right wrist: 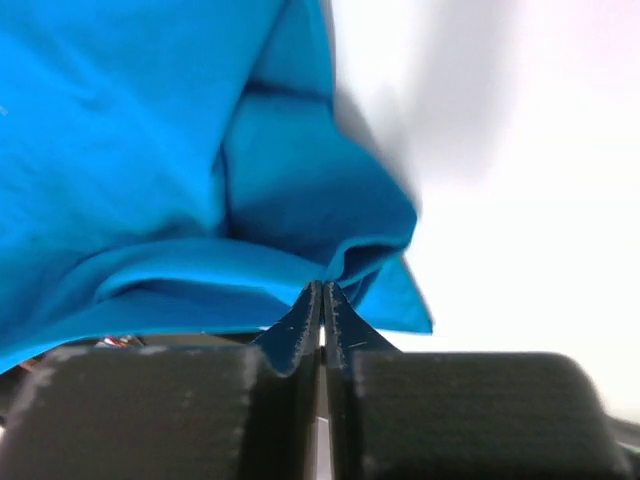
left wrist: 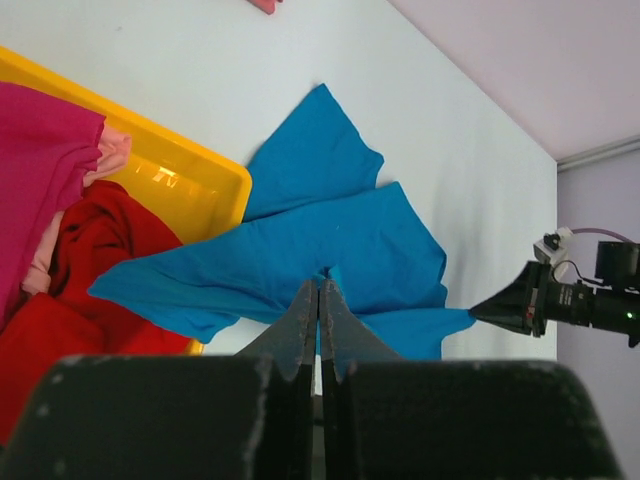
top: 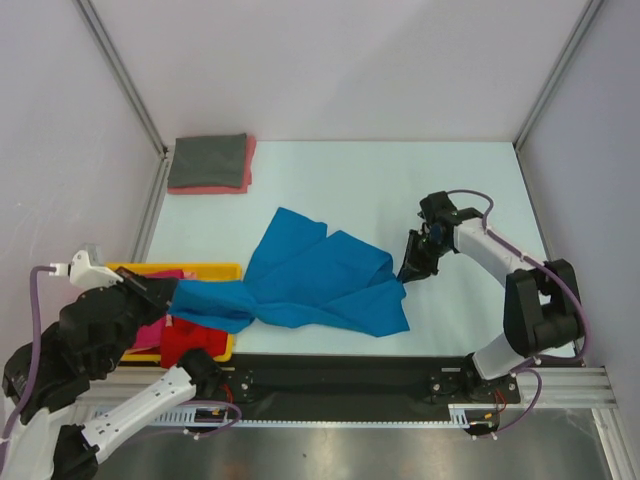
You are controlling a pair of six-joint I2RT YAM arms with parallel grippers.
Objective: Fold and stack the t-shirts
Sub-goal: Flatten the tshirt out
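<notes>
A bright blue t-shirt (top: 320,280) lies crumpled across the middle of the table, its left end pulled out over the yellow bin. My left gripper (top: 172,293) is shut on that left end, and the left wrist view shows cloth (left wrist: 330,240) pinched between the closed tips (left wrist: 320,287). At the shirt's right edge my right gripper (top: 404,277) is shut on a fold of blue cloth (right wrist: 200,150), its tips (right wrist: 322,290) pressed together. A folded dark grey t-shirt (top: 208,160) lies on a folded salmon pink one (top: 215,188) at the back left.
The yellow bin (top: 215,270) stands at the near left and holds a magenta t-shirt (left wrist: 40,170), a red one (left wrist: 90,250) and a bit of salmon pink cloth (left wrist: 112,150). Metal frame posts and white walls close the table's sides and back.
</notes>
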